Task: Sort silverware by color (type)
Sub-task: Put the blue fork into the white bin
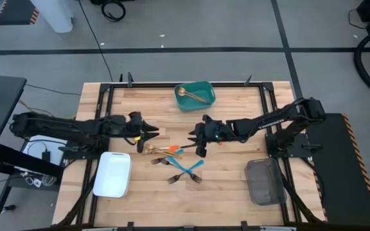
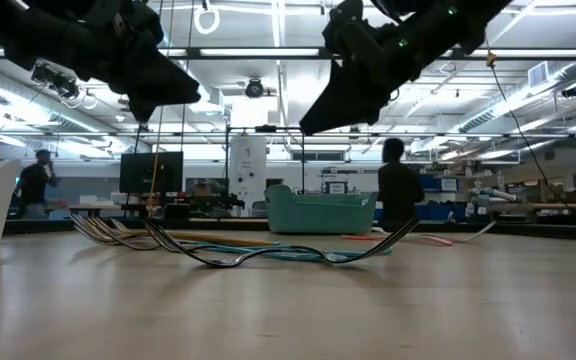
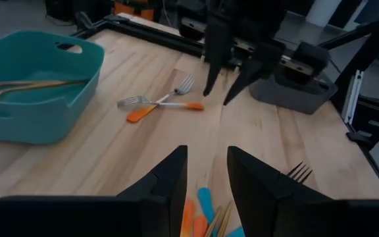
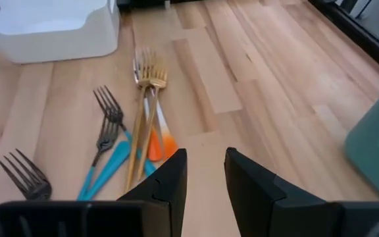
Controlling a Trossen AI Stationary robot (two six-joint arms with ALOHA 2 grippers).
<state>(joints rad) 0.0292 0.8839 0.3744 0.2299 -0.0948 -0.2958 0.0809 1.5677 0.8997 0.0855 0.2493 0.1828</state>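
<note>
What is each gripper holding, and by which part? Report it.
Nothing is held. The left gripper and the right gripper both hang open and empty above the forks lying on the table.

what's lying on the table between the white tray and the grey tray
Two crossed teal-handled forks lie on the wood between the white tray and the grey tray, seen in the high view.

Teal tray (image 1: pixel 204 102), white tray (image 1: pixel 112 174) (grey tray (image 1: pixel 264 181) opposite).
</note>
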